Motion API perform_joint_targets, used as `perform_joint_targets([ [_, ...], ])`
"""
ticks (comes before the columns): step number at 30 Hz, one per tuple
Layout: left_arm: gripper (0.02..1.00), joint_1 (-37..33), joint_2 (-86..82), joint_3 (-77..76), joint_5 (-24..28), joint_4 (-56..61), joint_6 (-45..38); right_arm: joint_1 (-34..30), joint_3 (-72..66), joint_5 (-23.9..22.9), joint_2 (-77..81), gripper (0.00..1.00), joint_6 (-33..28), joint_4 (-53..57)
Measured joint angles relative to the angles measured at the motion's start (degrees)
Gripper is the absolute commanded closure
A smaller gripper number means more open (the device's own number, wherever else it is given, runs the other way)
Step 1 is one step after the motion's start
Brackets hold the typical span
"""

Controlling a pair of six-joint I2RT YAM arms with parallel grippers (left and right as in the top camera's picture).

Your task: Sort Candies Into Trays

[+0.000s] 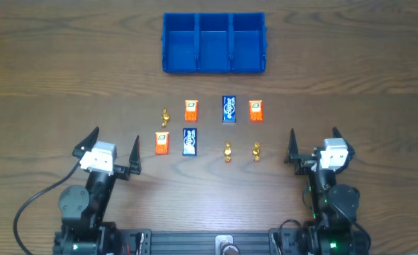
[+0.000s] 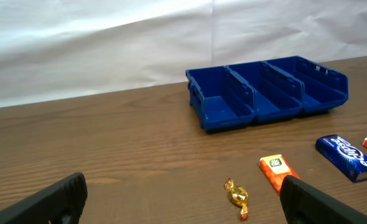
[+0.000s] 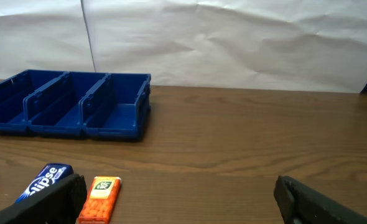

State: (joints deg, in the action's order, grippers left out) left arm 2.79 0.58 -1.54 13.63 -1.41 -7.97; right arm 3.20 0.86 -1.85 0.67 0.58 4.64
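Left gripper [image 1: 115, 136] wide open, empty | right gripper [image 1: 314, 132] likewise | candies [image 1: 229, 109] spaced apart, probably for single picks | three-compartment tray [image 1: 214, 69] beyond, unfilled

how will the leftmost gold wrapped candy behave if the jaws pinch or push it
The gold candy looks small, so probably light and apt to skid on the smooth table when pushed. Its shiny wrapper may be slippery. The twisted ends would likely crumple, so the rounded middle seems the firmer hold.
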Motion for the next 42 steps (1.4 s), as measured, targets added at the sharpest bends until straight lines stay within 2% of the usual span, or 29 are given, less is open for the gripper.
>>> perform_joint_targets([
  [7, 0.036, 0.0, 0.0, 0.0, -0.2, 0.0, 2.7, 0.0, 0.0, 0.0, 0.0, 0.003, 0.0, 0.0],
  [12, 0.018, 0.0, 1.4, -0.9, -0.9, -1.5, 8.3, 0.0, 0.0, 0.0, 0.0, 0.003, 0.0, 0.0],
  [15, 0.018, 0.0, 12.8, -10.0, 0.0, -10.2, 11.4, 0.0, -0.1, 0.0, 0.0, 0.003, 0.0, -0.1],
  [19, 0.018, 0.9, 32.3, -31.5, 1.8, -22.1, 15.1, 0.0, -0.2, 0.0, -0.1, 0.003, 0.0, -0.2],
  [21, 0.018, 3.6, 42.3, -40.8, 1.1, -28.1, 17.2, 0.0, -0.2, 0.1, -0.1, 0.003, 0.0, -0.3],
  [24, 0.018, 10.7, 57.9, -48.6, -2.7, -33.1, 21.7, 0.0, -0.2, 0.2, -0.1, 0.003, 0.0, -0.2],
  [28, 0.038, 15.8, 71.6, -49.9, -6.3, -34.1, 27.6, 0.0, -0.2, 0.2, -0.2, 0.003, 0.0, -0.2],
  [32, 0.051, 17.8, 82.7, -49.9, -8.0, -34.4, 32.8, 0.0, -0.2, 0.2, -0.2, 0.003, 0.0, -0.2],
  [42, 0.152, 20.0, 93.8, -49.9, -11.7, -34.4, 36.9, 0.0, -0.2, 0.2, -0.2, 0.003, 0.0, -0.2],
])
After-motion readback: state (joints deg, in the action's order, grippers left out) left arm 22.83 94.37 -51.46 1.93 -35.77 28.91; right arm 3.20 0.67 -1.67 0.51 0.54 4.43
